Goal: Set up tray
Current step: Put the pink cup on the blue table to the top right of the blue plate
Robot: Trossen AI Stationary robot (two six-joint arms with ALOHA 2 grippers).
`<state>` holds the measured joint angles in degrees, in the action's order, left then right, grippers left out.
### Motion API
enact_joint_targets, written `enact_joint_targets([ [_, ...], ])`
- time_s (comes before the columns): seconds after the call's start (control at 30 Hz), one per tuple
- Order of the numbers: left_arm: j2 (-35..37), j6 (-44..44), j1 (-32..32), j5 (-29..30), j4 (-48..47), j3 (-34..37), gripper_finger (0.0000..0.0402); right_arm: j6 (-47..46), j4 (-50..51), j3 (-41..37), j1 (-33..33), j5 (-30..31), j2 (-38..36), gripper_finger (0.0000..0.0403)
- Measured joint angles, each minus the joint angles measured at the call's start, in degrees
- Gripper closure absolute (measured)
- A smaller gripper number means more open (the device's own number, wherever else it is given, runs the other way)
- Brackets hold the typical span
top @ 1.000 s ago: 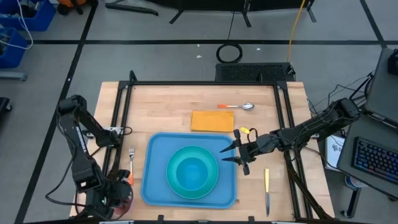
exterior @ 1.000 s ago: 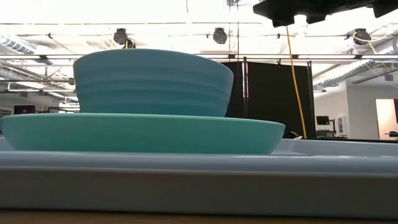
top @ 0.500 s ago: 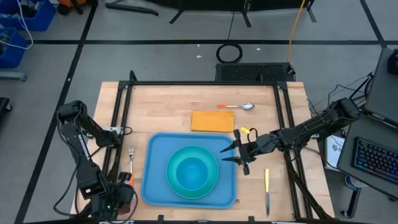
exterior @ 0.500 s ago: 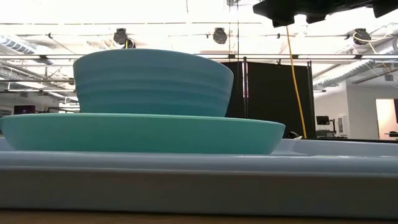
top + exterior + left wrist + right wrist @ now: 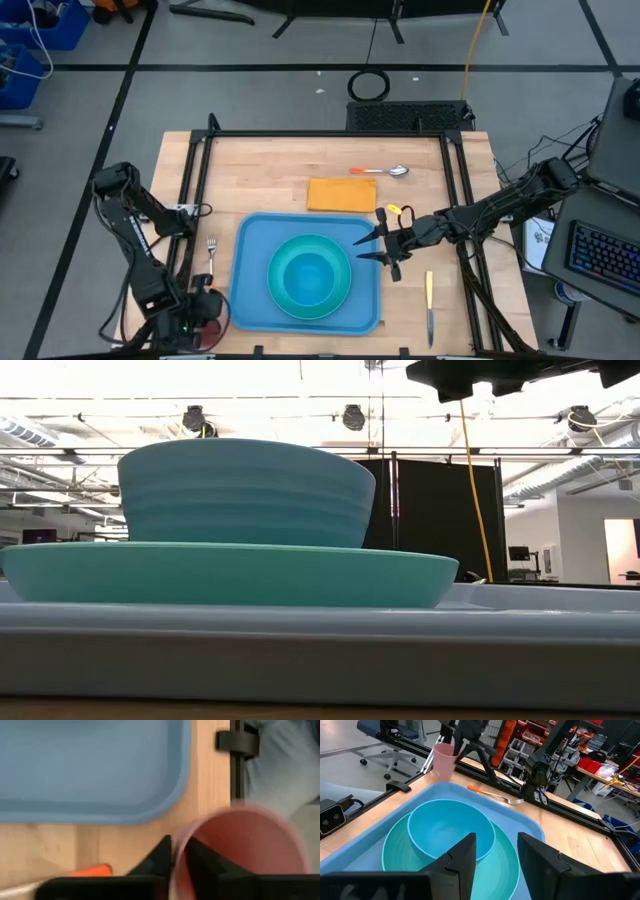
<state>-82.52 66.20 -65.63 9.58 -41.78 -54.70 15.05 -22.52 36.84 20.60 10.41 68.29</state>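
Observation:
The blue tray (image 5: 250, 300) lies on the table's near half. It carries a turquoise plate (image 5: 340, 300) with a turquoise bowl (image 5: 308, 272) on it; the low view shows the same stack, bowl (image 5: 245, 490) on plate (image 5: 230, 575) on tray (image 5: 320, 650). My left gripper (image 5: 205, 312) is at the tray's near-left corner, shut on a pink cup (image 5: 240, 850), which also shows in the right wrist view as cup (image 5: 444, 760). My right gripper (image 5: 368, 247) hovers open over the tray's right rim, pointing at the bowl (image 5: 450, 827). My left gripper holds the pink cup by its rim (image 5: 176, 851), one finger (image 5: 200, 862) inside the cup and the other finger (image 5: 157, 862) outside. It comes at the cup from above, as the right wrist view shows, and the cup stays upright below the fingers.
A fork (image 5: 211, 255) with an orange handle lies left of the tray. An orange napkin (image 5: 342, 194) lies beyond the tray, and a spoon (image 5: 385, 172) beyond the napkin. A knife (image 5: 429, 305) lies right of the tray. A black frame (image 5: 195, 200) rails the table.
My left arm has swung, and its gripper, now closed on the cup, has shifted toward the table's right, closer to the tray's near-left corner. My right gripper has stayed open in place.

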Motion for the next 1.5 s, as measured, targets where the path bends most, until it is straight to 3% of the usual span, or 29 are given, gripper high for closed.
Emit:
enact_joint_targets([
  [0.07,0.0,0.1,0.6,-2.4,-0.1,0.0,0.0389,0.0,0.0,0.0,0.0,0.0,0.0,0.0268],
  [0.47,5.8,5.4,6.1,-3.0,-5.8,0.0,0.0398,0.6,0.0,0.0,0.0,0.0,0.0,0.0268],
  [0.6,10.8,2.0,7.7,2.8,-6.8,0.0,0.0398,0.7,0.1,0.0,0.0,0.0,0.0,0.0268],
  [0.93,21.1,-13.9,14.8,23.5,-2.9,0.0,0.0398,2.6,-0.3,0.0,0.0,0.5,0.0,0.0268],
  [1.03,21.8,-20.7,18.1,28.8,-0.2,0.0,0.0398,3.6,-1.5,0.0,0.0,2.1,0.0,0.0268],
  [1.17,23.1,-23.6,25.4,31.6,-0.3,0.0,0.0399,5.0,-3.0,0.0,0.0,3.4,0.0,0.0268],
  [1.3,23.5,-29.4,34.0,27.9,3.5,0.0,0.0399,6.5,-4.0,0.0,0.0,3.4,0.0,0.0268],
  [1.5,22.7,-38.3,46.8,15.4,14.0,0.0,0.0399,7.3,-6.4,0.0,0.1,3.5,-0.5,0.0268],
])
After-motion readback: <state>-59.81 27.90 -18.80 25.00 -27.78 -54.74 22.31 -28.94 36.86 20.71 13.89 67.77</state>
